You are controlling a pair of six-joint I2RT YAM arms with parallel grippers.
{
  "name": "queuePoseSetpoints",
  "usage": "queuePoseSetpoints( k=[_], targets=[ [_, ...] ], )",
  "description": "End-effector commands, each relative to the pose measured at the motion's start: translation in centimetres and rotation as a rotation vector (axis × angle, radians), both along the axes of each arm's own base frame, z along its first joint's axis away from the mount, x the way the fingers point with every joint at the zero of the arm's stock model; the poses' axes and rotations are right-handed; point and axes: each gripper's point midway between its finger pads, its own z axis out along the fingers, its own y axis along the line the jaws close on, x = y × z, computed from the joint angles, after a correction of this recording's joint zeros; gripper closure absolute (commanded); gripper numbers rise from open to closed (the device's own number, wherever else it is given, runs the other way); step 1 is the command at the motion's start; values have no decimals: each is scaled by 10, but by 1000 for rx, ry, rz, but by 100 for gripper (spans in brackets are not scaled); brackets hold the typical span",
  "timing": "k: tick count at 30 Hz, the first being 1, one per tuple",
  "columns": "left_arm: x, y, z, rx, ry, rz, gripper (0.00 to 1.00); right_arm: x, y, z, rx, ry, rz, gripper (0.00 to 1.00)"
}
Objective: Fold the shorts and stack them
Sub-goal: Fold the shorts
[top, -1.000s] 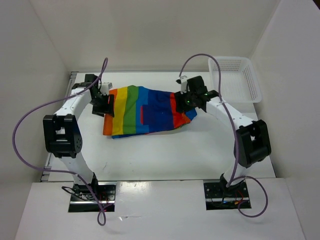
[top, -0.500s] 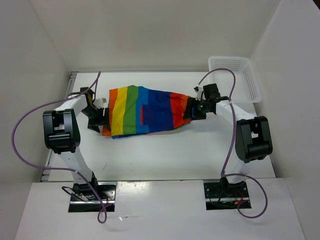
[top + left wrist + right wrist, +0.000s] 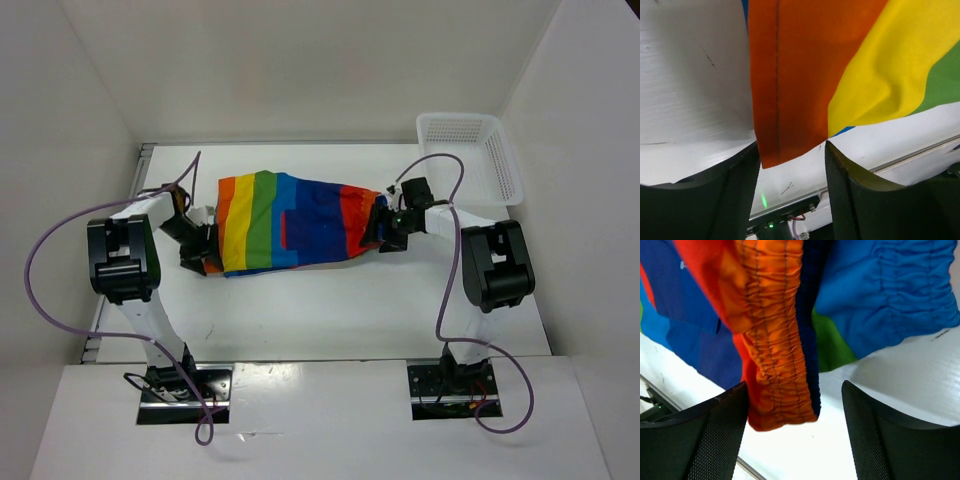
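Two grippers are working at opposite ends of the rainbow-striped shorts (image 3: 290, 225), which are lying spread out in the middle of the white table (image 3: 320, 300), well apart from the white mesh basket (image 3: 512, 172) in the far right corner. Judging by this, the arms are setting up a grasp on both ends for a fold. To do it well, each gripper should be reaching past the edge stitching so both cloth layers are caught. Both should then be lifting together and level, keeping the fabric lightly taut so the stripes fold over evenly.

The left gripper (image 3: 791, 150) is standing with its jaws spread wide, the corner of the orange hem (image 3: 785, 100) lying between them, unpinched. The right gripper (image 3: 794, 385) is likewise gaping, straddling the gathered orange waistband (image 3: 775, 340) without clamping it.
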Motion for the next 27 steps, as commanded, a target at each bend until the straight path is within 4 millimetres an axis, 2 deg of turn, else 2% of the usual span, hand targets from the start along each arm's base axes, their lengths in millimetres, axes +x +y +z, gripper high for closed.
queuePoseSetpoints(
  k=[1, 3, 6, 7, 8, 9, 10, 15, 19, 20, 21, 23, 26, 27],
  targets=[
    [-12, -9, -4, -58, 60, 1, 40, 26, 8, 5, 30, -59, -16, 25],
    [-10, -9, -7, -60, 69, 1, 47, 32, 9, 4, 31, -61, -16, 32],
    [-10, -8, -8, -52, 81, 0, 62, 46, 5, 8, -12, -106, -10, 60],
    [-7, -7, -6, -51, 73, 0, 68, 52, 2, 12, -30, -133, -6, 74],
    [-9, -7, -6, -52, 81, 0, 76, 50, -1, 9, -52, -128, -4, 79],
    [-6, -7, -4, -51, 73, 0, 79, 53, -6, 8, -92, -148, 16, 83],
    [-6, -7, -4, -51, 72, 0, 82, 54, -7, 16, -97, -181, 32, 88],
    [22, -5, 17, -72, -12, 10, 100, 46, -17, 33, -168, -253, 119, 91],
    [42, -3, 38, -72, -84, 7, 100, 27, -24, 48, -198, -284, 177, 90],
    [46, -3, 40, -70, -96, 7, 100, 23, -26, 45, -207, -277, 173, 84],
    [49, -4, 43, -77, -108, 6, 100, 16, -28, 44, -212, -268, 183, 82],
    [53, -4, 50, -84, -133, 5, 100, 7, -31, 37, -222, -256, 181, 80],
    [54, -6, 51, -93, -134, 5, 100, 5, -31, 33, -217, -267, 172, 82],
    [54, -6, 51, -93, -134, 5, 100, 7, -30, 34, -216, -276, 170, 79]
  ],
)
